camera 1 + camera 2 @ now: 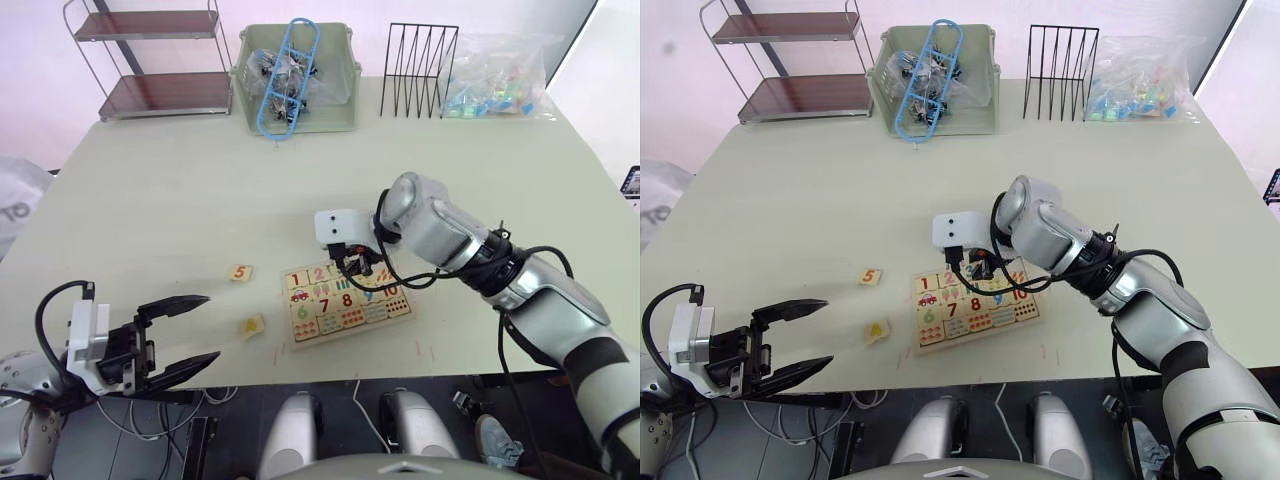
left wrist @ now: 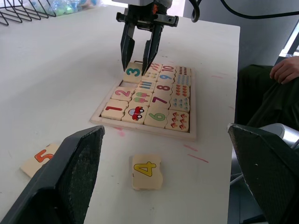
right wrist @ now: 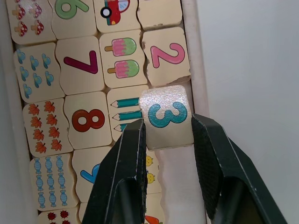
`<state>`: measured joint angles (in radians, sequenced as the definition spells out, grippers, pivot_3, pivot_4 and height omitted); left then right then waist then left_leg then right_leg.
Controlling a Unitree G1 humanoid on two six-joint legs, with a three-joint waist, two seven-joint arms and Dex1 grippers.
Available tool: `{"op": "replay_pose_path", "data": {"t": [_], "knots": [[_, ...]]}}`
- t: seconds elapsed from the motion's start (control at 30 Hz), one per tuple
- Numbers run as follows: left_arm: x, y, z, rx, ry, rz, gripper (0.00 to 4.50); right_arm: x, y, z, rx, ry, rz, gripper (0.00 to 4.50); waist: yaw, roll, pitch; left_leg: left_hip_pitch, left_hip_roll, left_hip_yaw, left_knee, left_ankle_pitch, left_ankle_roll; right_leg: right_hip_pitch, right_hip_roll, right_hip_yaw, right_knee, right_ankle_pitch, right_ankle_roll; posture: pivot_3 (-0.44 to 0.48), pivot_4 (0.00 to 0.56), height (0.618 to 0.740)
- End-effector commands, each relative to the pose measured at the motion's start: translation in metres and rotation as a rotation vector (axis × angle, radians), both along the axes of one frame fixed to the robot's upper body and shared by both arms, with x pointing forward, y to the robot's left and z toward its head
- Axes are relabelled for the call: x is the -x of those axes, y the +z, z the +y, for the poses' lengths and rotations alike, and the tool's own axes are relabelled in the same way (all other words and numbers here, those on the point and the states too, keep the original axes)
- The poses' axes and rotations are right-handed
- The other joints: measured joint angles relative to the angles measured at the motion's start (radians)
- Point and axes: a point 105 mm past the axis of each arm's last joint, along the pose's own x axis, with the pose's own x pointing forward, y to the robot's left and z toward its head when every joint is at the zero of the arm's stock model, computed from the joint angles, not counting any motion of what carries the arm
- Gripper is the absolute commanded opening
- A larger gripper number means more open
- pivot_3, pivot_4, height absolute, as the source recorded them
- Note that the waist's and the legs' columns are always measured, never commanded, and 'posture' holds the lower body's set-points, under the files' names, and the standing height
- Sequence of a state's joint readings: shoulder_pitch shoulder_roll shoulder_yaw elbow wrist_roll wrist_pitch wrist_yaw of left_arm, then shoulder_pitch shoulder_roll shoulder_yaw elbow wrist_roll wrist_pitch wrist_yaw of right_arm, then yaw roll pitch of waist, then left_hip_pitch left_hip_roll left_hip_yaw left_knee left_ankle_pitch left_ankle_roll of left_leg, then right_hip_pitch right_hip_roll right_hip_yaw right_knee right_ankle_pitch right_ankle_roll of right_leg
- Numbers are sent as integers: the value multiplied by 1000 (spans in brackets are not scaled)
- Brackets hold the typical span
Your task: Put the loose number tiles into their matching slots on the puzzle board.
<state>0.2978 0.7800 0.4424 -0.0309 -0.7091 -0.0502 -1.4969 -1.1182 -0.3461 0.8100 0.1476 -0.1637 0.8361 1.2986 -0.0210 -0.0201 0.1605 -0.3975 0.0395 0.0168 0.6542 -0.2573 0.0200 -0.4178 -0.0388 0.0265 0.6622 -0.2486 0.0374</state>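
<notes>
right wrist view: right end effector (image 3: 168,135) narrowly parted around tile 3 (image 3: 167,116) on puzzle board (image 3: 197,70)

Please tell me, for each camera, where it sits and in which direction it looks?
Head stereo pair: on the head, looking forward and down at the table; both arms show.
Left wrist: on the left arm, looking past the left gripper toward the puzzle board.
Right wrist: above the board; the right gripper straddles the 3 tile.
Both wrist views share this tile.
</notes>
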Motion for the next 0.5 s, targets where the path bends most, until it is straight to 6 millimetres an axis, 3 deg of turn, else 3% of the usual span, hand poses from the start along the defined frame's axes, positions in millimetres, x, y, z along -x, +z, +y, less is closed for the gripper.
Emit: {"op": "replay_pose_path", "data": {"t": [0.03, 0.5], "knots": [[1, 8, 2, -14, 7, -37, 4500, -2, 11, 5, -3, 20, -47, 847, 0, 0, 0, 0, 0, 0, 0, 0, 0, 0, 0, 0, 0, 0, 0, 0, 150, 740], [3, 6, 4, -13, 10, -33, 4500, -8, 7, 9, -1, 13, -48, 847, -18, 0, 0, 0, 0, 0, 0, 0, 0, 0, 0, 0, 0, 0, 0, 0, 150, 740]]}}
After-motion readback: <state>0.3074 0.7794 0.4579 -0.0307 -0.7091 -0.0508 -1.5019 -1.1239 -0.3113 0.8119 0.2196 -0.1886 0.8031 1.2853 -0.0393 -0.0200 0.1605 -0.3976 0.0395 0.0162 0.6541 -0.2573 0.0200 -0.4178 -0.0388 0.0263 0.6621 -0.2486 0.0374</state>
